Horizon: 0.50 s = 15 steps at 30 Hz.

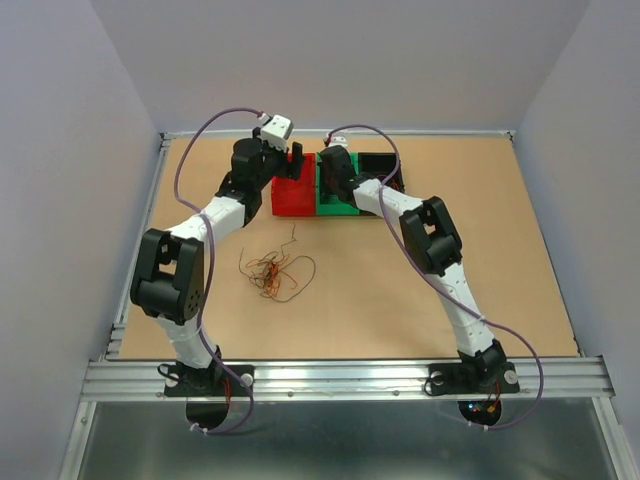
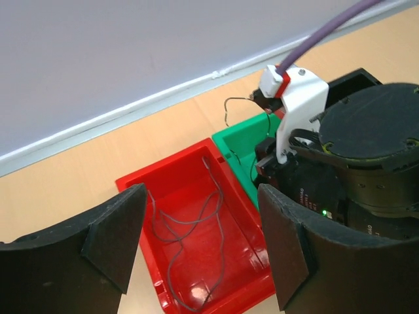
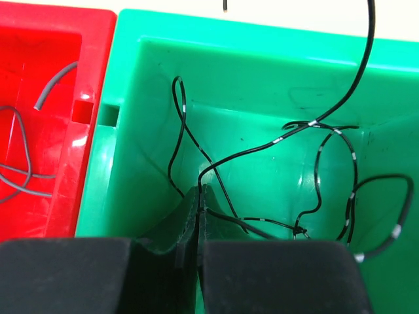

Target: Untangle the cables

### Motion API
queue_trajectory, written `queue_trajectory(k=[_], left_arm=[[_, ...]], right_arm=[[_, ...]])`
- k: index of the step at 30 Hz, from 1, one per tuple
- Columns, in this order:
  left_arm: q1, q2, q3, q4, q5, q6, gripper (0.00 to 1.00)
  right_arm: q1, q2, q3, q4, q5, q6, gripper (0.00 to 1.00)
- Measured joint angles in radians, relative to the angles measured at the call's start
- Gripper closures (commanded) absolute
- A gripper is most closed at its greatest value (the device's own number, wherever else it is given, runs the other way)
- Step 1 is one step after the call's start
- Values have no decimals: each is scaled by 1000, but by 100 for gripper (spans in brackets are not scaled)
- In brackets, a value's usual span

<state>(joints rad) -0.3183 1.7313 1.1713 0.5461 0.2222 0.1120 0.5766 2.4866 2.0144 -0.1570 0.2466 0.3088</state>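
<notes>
Sorted: grey wire [image 3: 55, 80] in red bin [image 3: 39, 39], black wire [image 3: 314, 123] in green bin [image 3: 262, 72]. The clump [image 1: 272, 272] at the bins' 7 o'clock is left to do. The left gripper [image 2: 196, 242] gapes empty; right gripper [image 3: 200, 196] pinches black wire.

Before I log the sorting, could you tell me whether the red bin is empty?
Not empty: a grey wire lies in loose loops on the floor of the red bin, in both wrist views.

A curly orange and dark clump of cables [image 1: 274, 273] lies on the table [image 1: 450, 290], near the left side. A grey wire [image 2: 196, 242] loops in the red bin [image 2: 163, 160]. A black wire [image 3: 275, 140] coils in the green bin [image 3: 262, 33].
</notes>
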Motion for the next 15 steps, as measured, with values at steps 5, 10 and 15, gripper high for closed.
queue_trajectory(k=[5, 10, 15], left_arm=[[6, -48, -11, 23, -65, -5, 12], [9, -92, -45, 58, -114, -8, 5], [11, -126, -83, 90, -153, -5, 4]], right_arm=[[0, -3, 1, -14, 4, 2, 96], [0, -13, 0, -40, 4, 0, 90], [0, -34, -17, -72, 6, -7, 83]])
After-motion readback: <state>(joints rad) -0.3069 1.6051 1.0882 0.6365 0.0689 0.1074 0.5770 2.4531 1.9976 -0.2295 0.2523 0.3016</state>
